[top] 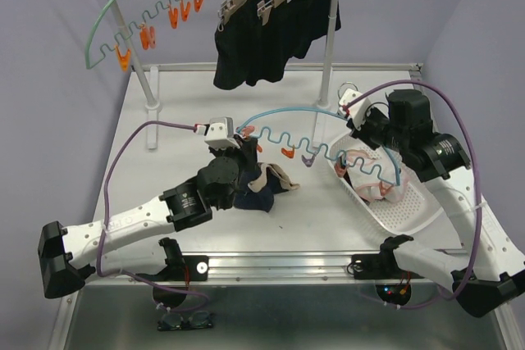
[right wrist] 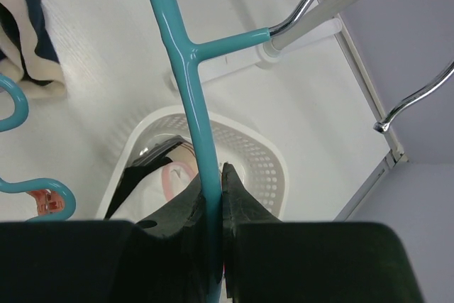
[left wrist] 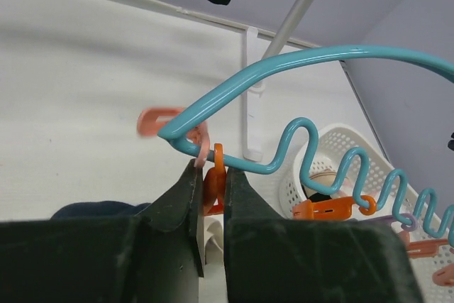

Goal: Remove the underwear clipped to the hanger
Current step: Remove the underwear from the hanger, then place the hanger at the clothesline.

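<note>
My right gripper [top: 354,116] is shut on the teal wavy hanger [top: 328,112] near its hook, holding it over the table; in the right wrist view the bar [right wrist: 186,69] runs between my jaws [right wrist: 213,175]. My left gripper [top: 244,138] is shut on an orange clip [left wrist: 214,175] at the hanger's left end [left wrist: 284,69]. Navy underwear with a beige waistband [top: 267,188] is dropping toward the table below and also shows in the right wrist view [right wrist: 21,33]. Its dark cloth [top: 246,157] is under the left gripper, no longer clipped.
A white basket [top: 410,211] at the right holds pale pink-white and black garments [top: 361,165]. Black garments [top: 254,38] hang on wooden hangers from the back rail. A green hanger [top: 139,6] with orange clips hangs at the back left. Rack posts [top: 328,47] stand behind.
</note>
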Robot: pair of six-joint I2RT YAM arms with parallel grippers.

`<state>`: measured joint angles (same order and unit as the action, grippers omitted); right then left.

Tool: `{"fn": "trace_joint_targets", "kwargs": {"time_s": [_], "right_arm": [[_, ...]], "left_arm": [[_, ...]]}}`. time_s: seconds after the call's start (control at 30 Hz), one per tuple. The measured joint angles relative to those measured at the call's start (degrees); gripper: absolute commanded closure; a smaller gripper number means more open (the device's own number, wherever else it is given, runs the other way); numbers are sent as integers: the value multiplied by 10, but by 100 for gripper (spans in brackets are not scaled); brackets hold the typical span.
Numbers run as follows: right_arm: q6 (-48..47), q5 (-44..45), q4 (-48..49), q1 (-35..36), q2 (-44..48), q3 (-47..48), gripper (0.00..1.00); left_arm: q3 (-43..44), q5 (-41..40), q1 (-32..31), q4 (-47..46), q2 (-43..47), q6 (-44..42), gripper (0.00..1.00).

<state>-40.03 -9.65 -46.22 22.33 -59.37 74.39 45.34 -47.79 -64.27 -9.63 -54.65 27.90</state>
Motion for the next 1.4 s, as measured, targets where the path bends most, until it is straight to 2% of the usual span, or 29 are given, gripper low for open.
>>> {"fn": "trace_joint_targets", "kwargs": {"time_s": [0.17, 0.5, 0.9, 1.2, 1.4], "right_arm": [[2, 0, 2, -2, 2, -3, 99], [2, 0, 5, -2, 2, -3, 99], [-2, 2, 4, -6, 5, -3, 99], [-4, 2, 4, -6, 5, -3, 99], [-23, 2, 5, -6, 12, -25, 98]], "left_arm": [[0, 8, 2, -5, 0, -5, 95], [-5, 56, 3, 16, 54, -3, 57], [-27, 96, 4, 84, 137, 16, 29], [-27, 108, 4, 116, 141, 16, 21], [-18, 144, 4, 153, 182, -32, 14]]}}
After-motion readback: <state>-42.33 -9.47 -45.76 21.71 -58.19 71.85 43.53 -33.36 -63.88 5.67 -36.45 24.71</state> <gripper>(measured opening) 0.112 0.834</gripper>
